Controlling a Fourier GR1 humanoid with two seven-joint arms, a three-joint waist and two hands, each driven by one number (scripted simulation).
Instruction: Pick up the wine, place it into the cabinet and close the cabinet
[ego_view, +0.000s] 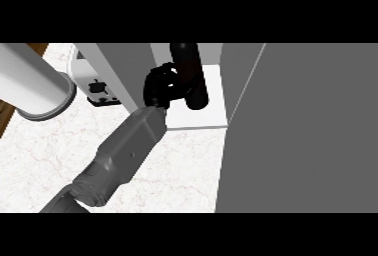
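Though off at the upper left, worth noting a white cylinder (33, 82) and a small black-and-white fitting (100, 92) just beside the cabinet's left wall (118, 75): keep the forearm clear of both.

At upper centre, left hand (161, 86) curled round the wine (188, 70), fingers wrapped on the dark bottle's left side. Wine seemingly upright, inside the cabinet opening, over the white shelf (199, 115). Contact between base and shelf impossible to tell.

By the look of it, the placing step. Lower straight down until the base sits flat. Set it well back from the shelf's front edge, leaving room for the closing swing. Only then uncurl the fingers and draw back toward the lower left without nudging the bottle.

Filling the right of the frame, grey door (310, 130), open, to be pushed shut afterwards. Right hand nowhere in view.
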